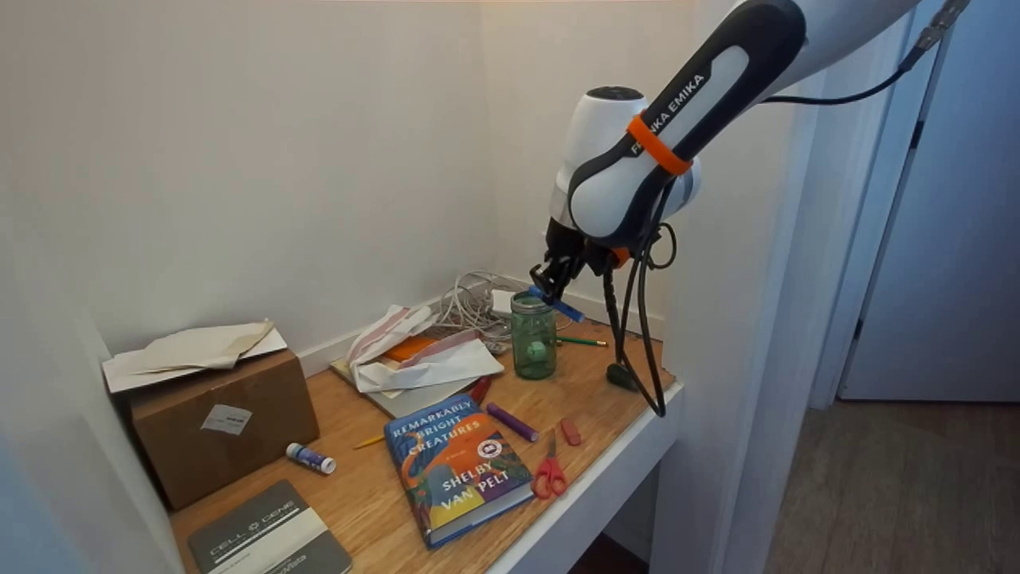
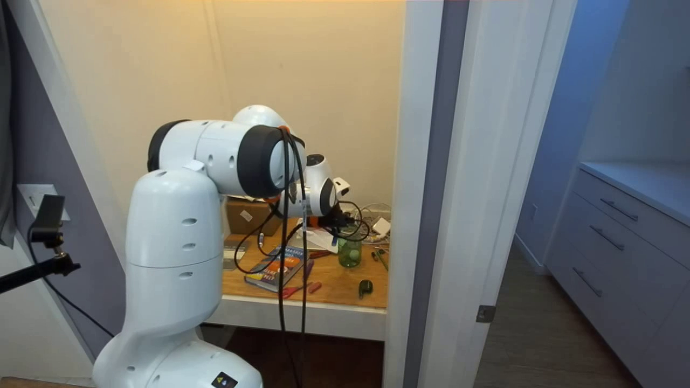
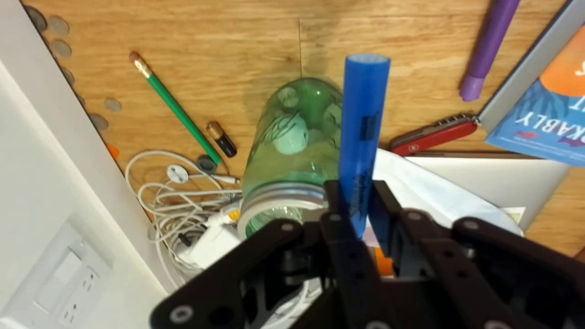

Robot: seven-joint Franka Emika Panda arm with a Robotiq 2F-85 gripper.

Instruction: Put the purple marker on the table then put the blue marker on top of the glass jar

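Slim, bright blue marker (image 3: 362,141), flat-ended with dark print, in the clasp of the hand (image 3: 356,192)

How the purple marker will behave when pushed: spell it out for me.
The purple marker will probably roll, since its barrel looks round and slim. On one side, the book lying close by may stop it quickly. It is likely stiff too: it lies straight, with no visible bend.
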